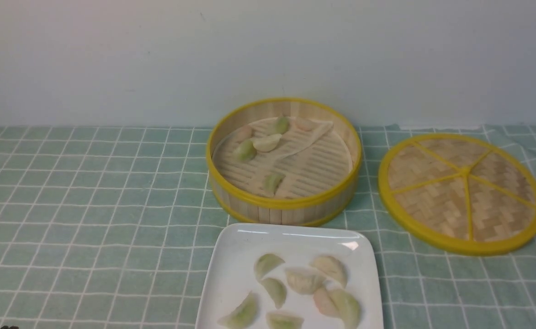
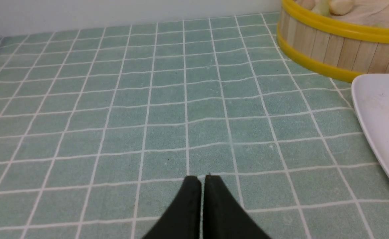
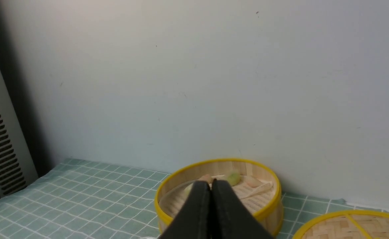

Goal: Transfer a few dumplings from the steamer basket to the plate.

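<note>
We see 6 dumplings (image 1: 268,142) in the steamer basket (image 1: 284,202) and 8 on the white plate (image 1: 231,274) just in front of it. Our left hand (image 2: 202,179) and right hand (image 3: 211,184) are both pressed together and hold nothing. The woven lid (image 1: 462,192) lies flat on the counter (image 1: 89,205) beside the basket.

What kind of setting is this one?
Likely a staged tabletop test set, not a real kitchen: checked green cloth, bare wall, and only a steamer basket, lid and plate of dumplings.
</note>
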{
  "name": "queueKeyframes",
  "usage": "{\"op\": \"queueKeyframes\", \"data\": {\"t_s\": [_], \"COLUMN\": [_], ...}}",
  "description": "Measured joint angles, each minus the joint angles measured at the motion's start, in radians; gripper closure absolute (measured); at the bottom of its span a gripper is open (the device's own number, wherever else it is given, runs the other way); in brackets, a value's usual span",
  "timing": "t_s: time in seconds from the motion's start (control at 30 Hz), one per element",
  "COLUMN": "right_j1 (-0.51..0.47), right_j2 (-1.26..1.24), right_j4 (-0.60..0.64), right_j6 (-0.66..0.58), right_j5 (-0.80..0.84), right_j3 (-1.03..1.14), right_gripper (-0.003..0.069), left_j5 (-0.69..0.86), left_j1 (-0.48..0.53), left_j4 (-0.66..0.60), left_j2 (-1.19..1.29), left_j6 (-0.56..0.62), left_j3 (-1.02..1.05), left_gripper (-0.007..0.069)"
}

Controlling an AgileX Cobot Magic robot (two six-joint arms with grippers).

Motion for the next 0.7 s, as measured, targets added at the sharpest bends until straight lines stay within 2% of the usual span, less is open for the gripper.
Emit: {"op": "queueKeyframes", "data": {"t_s": [0.5, 0.63, 0.7], "right_j1": [0.000, 0.000, 0.000], "right_j2": [0.000, 0.000, 0.000], "right_j4": [0.000, 0.067, 0.128], "right_j6": [-0.004, -0.056, -0.129], "right_j5": [-0.009, -0.033, -0.052], "right_j3": [0.000, 0.000, 0.000], "right_gripper": [0.0673, 0.0673, 0.0673], "left_j5": [0.000, 0.000, 0.000], "left_j1": [0.000, 0.000, 0.000], "left_j4": [0.000, 0.000, 0.000], "left_j2": [0.000, 0.000, 0.000], "left_j6": [0.000, 0.000, 0.000], "left_j3": [0.000, 0.000, 0.000], "left_gripper": [0.0631, 0.0631, 0.0631]}}
